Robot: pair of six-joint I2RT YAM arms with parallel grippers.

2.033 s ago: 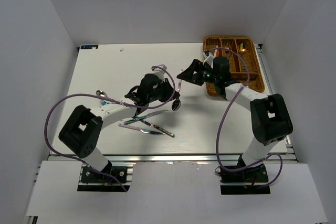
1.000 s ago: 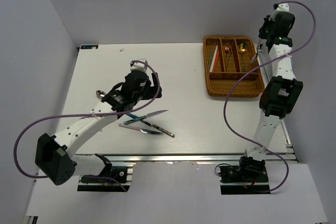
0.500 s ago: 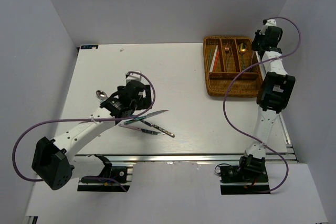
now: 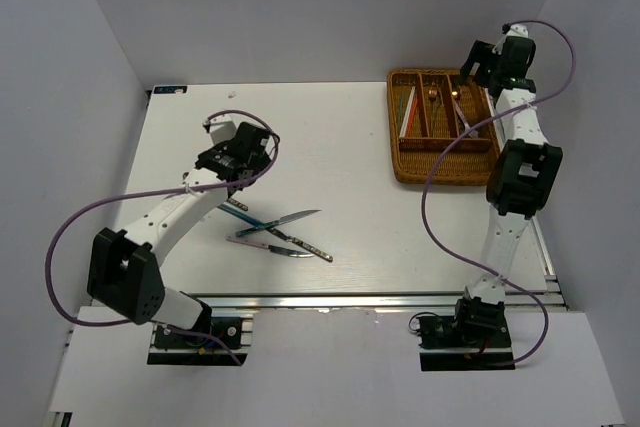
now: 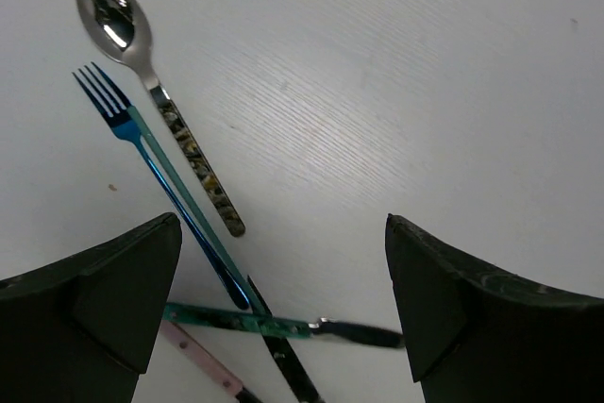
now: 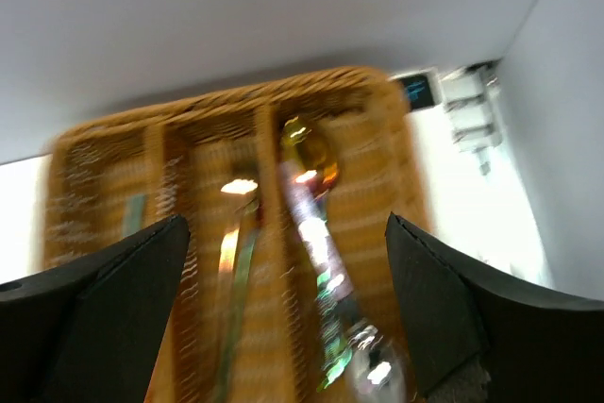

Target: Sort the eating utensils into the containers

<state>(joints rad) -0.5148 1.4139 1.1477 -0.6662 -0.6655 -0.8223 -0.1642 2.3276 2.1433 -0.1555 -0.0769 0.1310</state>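
My left gripper (image 4: pixel 232 157) hangs open above the table, nothing between its fingers (image 5: pixel 104 304). Below it lie a silver spoon (image 5: pixel 121 27), a blue fork (image 5: pixel 160 172), a green-handled knife (image 5: pixel 247 323) and a pink-handled piece (image 5: pixel 200 361), the last three crossing in a loose pile (image 4: pixel 278 233). My right gripper (image 4: pixel 472 64) stands open over the far right of the brown wicker tray (image 4: pixel 442 169). In the tray's right slot lie a gold spoon (image 6: pixel 308 150) and a blurred iridescent utensil (image 6: pixel 345 313), free of the fingers. A fork (image 4: pixel 433 99) and chopsticks (image 4: pixel 407 119) fill other slots.
The tray sits at the table's far right corner, close to the right wall. Purple cables loop from both arms. The right arm is stretched upright along the table's right edge (image 4: pixel 545 247).
The right gripper has opened and let an iridescent utensil drop into the tray's right slot. The left arm has swung toward the far left, over the utensils.
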